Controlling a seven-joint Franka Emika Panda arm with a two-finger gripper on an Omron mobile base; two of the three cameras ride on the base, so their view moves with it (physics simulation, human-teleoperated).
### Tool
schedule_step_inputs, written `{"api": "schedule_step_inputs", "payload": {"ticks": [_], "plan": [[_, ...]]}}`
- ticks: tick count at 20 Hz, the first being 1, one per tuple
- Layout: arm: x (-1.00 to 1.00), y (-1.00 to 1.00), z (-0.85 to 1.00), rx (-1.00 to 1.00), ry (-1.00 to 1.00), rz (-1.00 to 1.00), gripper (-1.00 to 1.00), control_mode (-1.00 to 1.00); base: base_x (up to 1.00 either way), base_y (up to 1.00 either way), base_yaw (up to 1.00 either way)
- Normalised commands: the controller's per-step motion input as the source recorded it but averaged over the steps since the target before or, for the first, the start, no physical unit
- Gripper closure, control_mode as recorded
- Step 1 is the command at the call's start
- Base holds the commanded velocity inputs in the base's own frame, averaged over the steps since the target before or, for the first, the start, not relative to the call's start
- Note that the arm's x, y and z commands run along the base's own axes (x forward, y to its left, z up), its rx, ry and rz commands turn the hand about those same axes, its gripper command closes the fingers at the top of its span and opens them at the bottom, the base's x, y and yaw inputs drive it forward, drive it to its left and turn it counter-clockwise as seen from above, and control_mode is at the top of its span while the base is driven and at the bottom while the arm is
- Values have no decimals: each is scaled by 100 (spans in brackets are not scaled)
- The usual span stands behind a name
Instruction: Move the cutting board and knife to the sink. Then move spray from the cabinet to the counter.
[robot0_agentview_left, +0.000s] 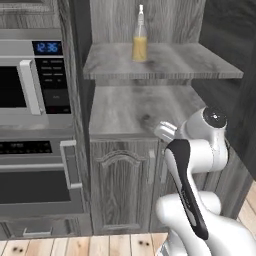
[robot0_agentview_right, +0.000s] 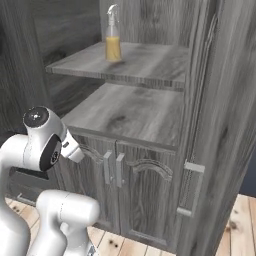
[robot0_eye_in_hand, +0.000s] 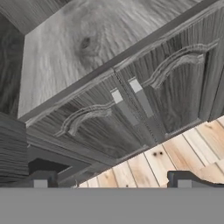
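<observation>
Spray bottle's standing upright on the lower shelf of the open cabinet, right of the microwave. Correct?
Not quite. The spray bottle stands upright on the upper shelf, not the lower one; the left base view shows it. The rest holds: open cabinet, right of the microwave.

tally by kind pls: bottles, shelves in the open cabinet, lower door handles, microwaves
Spray bottle: 1
Open cabinet shelves: 2, upper and lower
Lower door handles: 2
Microwave: 1
Total: 6
</observation>
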Motion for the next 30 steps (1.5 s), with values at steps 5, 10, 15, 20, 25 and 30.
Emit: {"api": "schedule_step_inputs", "payload": {"ticks": [5,10,15,20,25,30], "plan": [[0,0,0,0,0,0,-100,100,38,0,-5],[0,0,0,0,0,0,-100,100,41,10,-25],[0,0,0,0,0,0,-100,100,42,47,-22],[0,0,0,0,0,0,-100,100,50,46,-14],[0,0,0,0,0,0,-100,100,52,6,-1],[0,0,0,0,0,0,-100,100,47,0,0]]}}
